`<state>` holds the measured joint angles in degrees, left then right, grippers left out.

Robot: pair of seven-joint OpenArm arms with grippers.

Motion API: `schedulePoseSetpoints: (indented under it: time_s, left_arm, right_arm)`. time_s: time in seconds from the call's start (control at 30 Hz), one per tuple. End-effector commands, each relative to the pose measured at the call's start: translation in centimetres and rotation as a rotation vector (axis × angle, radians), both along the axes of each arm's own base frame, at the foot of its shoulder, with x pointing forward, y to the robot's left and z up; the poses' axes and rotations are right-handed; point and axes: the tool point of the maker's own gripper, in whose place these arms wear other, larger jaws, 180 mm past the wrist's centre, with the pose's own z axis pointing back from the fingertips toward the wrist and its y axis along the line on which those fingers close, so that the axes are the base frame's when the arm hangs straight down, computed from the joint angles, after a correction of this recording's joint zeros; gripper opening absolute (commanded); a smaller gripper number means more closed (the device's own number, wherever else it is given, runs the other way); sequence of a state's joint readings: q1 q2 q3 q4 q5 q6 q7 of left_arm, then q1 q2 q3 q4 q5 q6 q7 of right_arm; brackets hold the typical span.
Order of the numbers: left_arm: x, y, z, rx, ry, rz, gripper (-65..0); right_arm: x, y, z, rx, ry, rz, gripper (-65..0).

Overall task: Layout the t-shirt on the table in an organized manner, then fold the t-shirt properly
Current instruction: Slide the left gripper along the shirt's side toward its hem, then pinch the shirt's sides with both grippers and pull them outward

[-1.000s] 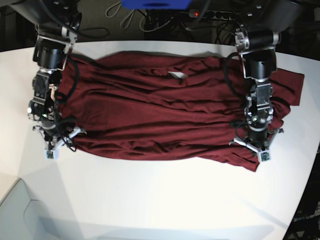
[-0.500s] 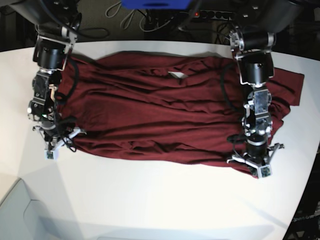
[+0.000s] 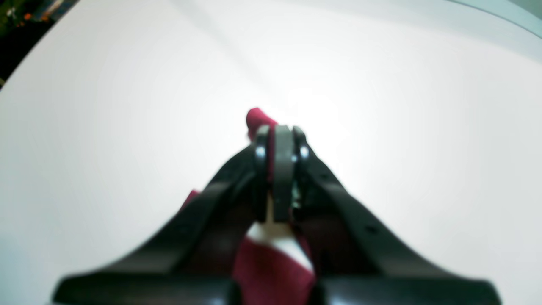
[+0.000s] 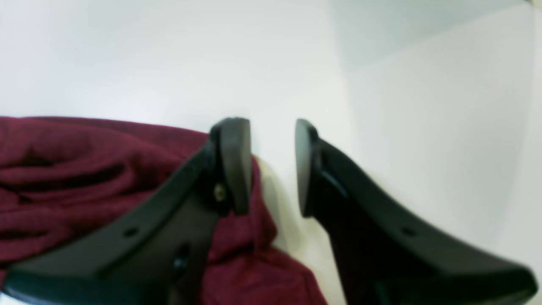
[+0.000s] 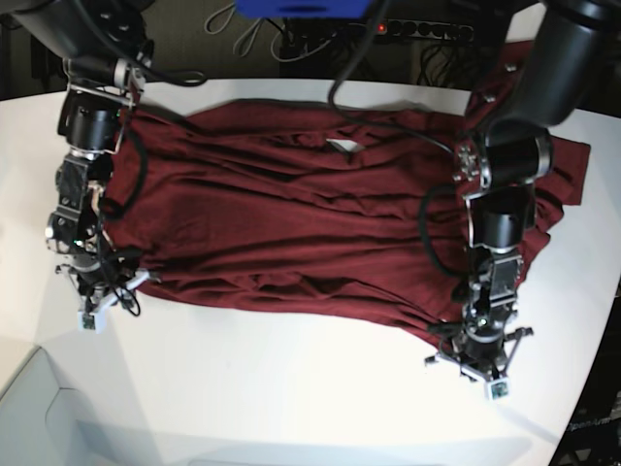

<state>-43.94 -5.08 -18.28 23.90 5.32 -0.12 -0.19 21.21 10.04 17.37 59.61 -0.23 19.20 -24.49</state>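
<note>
The dark red t-shirt point(image 5: 310, 223) lies spread and wrinkled across the white table point(image 5: 291, 398), its neck label facing up. In the base view my left gripper point(image 5: 475, 357) hangs over the shirt's near right corner. The left wrist view shows that gripper point(image 3: 277, 140) shut on a fold of the t-shirt point(image 3: 271, 271), with a tuft of cloth poking out past the tips. My right gripper point(image 5: 94, 294) is at the shirt's near left corner. In the right wrist view it point(image 4: 267, 165) stands open, one finger point(image 4: 230, 165) over the t-shirt point(image 4: 84, 169) edge, bare table between the fingers.
A power strip and cables point(image 5: 427, 29) lie behind the table's far edge. The table's right edge point(image 5: 592, 369) curves close to my left arm. A pale grey panel point(image 5: 29, 408) sits at the near left corner.
My left gripper has moved toward the table's near edge, dragging the shirt's right corner with it. The right gripper has shifted a little nearer and stayed open.
</note>
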Motion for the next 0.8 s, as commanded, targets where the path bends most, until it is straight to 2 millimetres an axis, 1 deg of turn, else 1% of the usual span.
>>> schedulePoseSetpoints:
  time_s: [0.0,0.07,0.13,0.2,0.27,0.3,0.43,0.5,0.53,0.6,0.7,0.77]
  left_arm:
    - [2.0,0.7,4.1,0.022,-0.097,0.01,-64.8]
    - [2.3,0.7,4.8,0.022,-0.109,0.011,-64.8]
    - [2.4,0.8,5.0,0.023,-0.112,0.013,-64.8]
    - [2.5,0.8,5.2,0.023,-0.115,0.013,-64.5]
    - [2.2,2.0,5.0,0.034,-0.105,0.022,-63.6]
    - [2.2,2.3,4.9,0.037,-0.102,0.025,-61.0]
    - [2.0,2.8,4.8,0.044,-0.098,0.035,-43.4]
    - [1.9,3.0,4.7,0.041,-0.097,0.039,-34.7]
    - [1.9,3.2,4.8,0.039,-0.098,0.043,-31.6]
    - [1.9,3.6,5.2,0.048,-0.107,0.048,-28.2]
    - [1.8,3.6,5.1,0.045,-0.103,0.044,-27.5]
    - [0.9,3.5,3.2,0.045,-0.071,0.041,-27.6]
  right_arm:
    - [1.4,-1.0,2.5,-0.017,-0.072,-0.014,-45.6]
    - [1.4,-1.0,2.5,-0.018,-0.073,-0.014,-45.6]
    - [1.3,-1.1,2.5,-0.02,-0.073,-0.014,-45.6]
    - [1.3,-1.1,3.1,-0.03,-0.089,-0.013,-45.6]
    - [0.7,-1.0,3.3,-0.042,-0.097,-0.008,-45.6]
    - [0.5,-0.9,3.6,-0.051,-0.107,-0.005,-45.6]
    - [-0.1,-0.4,4.0,-0.061,-0.121,0.006,-45.6]
    - [-0.5,0.3,3.7,-0.054,-0.118,0.013,-45.6]
    - [-0.8,0.5,3.6,-0.052,-0.117,0.016,-45.6]
    - [-1.6,0.6,3.3,-0.061,-0.114,0.018,-45.6]
    - [-2.5,1.5,2.8,-0.049,-0.109,0.024,-45.6]
    - [-3.2,1.6,2.4,-0.053,-0.101,0.026,-45.6]
